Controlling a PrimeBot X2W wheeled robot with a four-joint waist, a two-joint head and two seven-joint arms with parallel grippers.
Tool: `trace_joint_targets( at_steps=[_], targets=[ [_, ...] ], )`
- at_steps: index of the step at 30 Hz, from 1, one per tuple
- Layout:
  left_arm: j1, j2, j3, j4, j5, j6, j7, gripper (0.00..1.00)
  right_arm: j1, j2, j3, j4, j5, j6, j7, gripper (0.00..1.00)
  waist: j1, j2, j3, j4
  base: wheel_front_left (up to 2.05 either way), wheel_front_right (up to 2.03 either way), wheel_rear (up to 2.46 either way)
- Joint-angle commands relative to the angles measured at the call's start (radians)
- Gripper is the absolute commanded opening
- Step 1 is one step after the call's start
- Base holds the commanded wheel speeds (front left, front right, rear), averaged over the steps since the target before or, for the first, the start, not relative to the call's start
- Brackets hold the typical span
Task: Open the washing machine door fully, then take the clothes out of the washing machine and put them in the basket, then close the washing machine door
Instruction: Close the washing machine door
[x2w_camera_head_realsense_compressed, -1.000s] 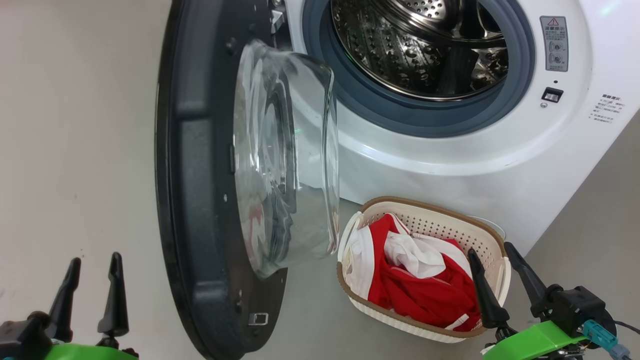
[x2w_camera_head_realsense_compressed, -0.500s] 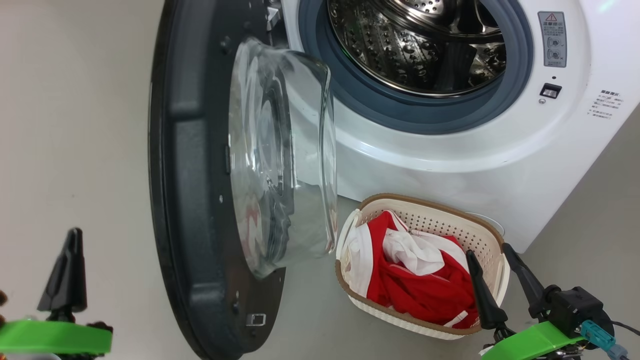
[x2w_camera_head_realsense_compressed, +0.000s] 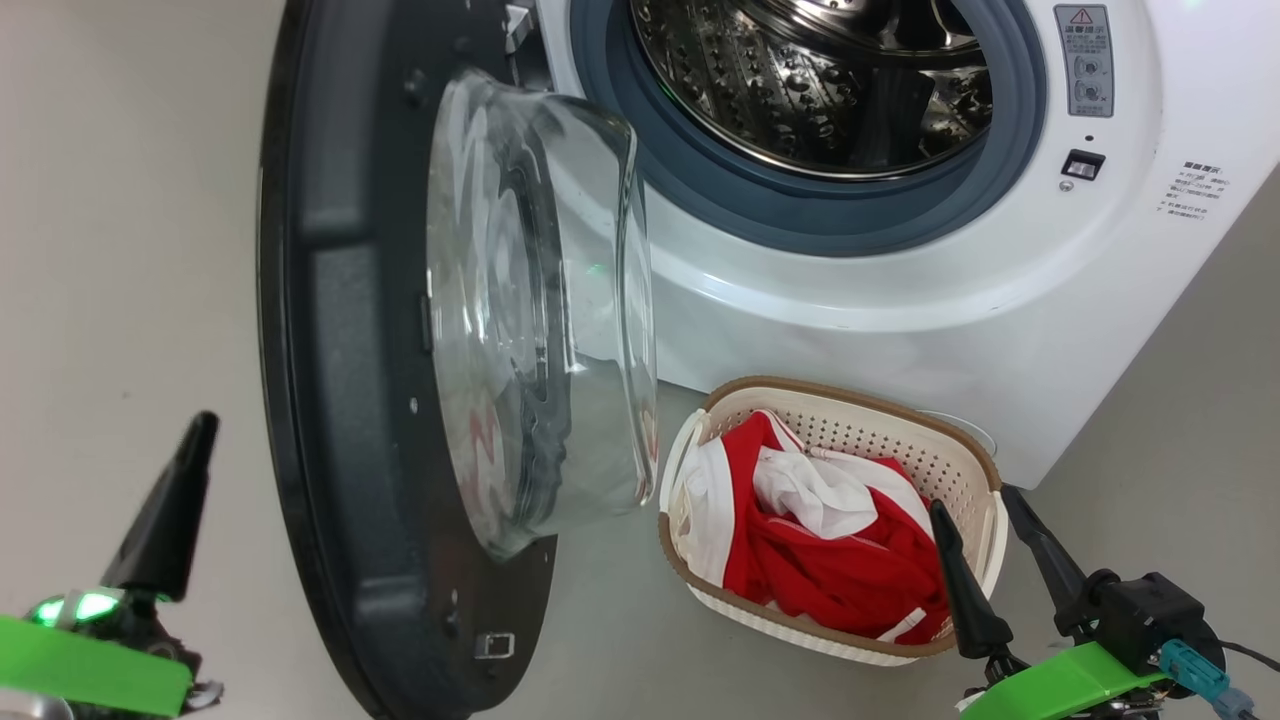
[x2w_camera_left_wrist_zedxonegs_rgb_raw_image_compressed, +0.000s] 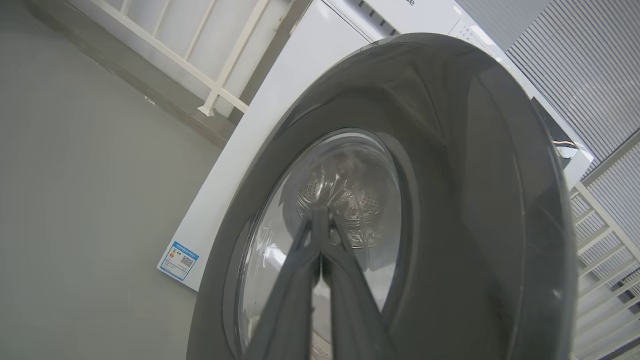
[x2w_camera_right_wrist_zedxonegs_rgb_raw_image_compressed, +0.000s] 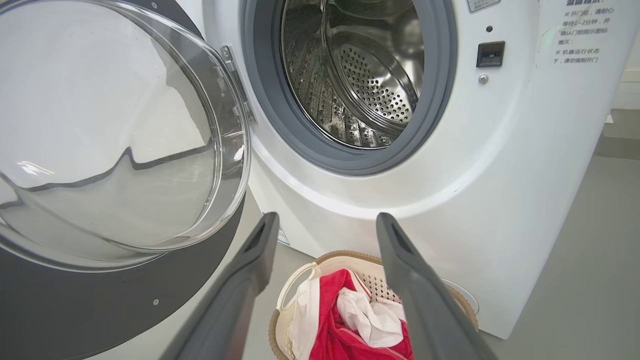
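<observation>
Door-closing stage: clothes (x2w_camera_head_realsense_compressed: 830, 560) lie in the basket (x2w_camera_head_realsense_compressed: 965, 445).
Washing machine door (x2w_camera_head_realsense_compressed: 350, 350) stands wide open at left of the head view; the drum of the washing machine (x2w_camera_head_realsense_compressed: 900, 300), upper right, looks empty. The basket sits on the floor at lower centre-right, just beside the door's glass bowl. Left gripper (x2w_camera_head_realsense_compressed: 195, 445), fingers pressed together, rises at lower left and points at the door's outer face. A steady push on the black rim near the latch edge should swing it shut. Right gripper (x2w_camera_head_realsense_compressed: 972, 498), jaws wide and empty, hangs at the basket's near edge.
</observation>
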Motion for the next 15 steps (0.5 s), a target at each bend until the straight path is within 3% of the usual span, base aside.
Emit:
trace_joint_targets(
  at_steps=[1, 6, 15],
  targets=[
    [-0.040, 0.072, 0.021, -0.049, -0.031, -0.006, -0.002, 0.00, -0.036, -0.002, 0.029, -0.023, 0.003, 0.005, -0.006, 1.00, 0.0000, -0.0001, 0.003, -0.003, 0.00, 0.00, 0.00],
    [-0.055, 0.149, -0.064, -0.143, -0.103, -0.006, -0.002, 0.00, -0.044, -0.001, 0.029, -0.024, 0.001, 0.005, -0.006, 1.00, 0.0000, -0.0001, 0.013, -0.009, 0.00, 0.00, 0.00],
    [-0.108, 0.196, -0.162, -0.219, -0.130, -0.006, -0.007, 0.00, -0.058, -0.001, 0.029, -0.023, 0.000, 0.005, -0.006, 1.00, 0.0000, -0.0001, 0.028, -0.025, 0.00, 0.00, 0.00]
  ],
)
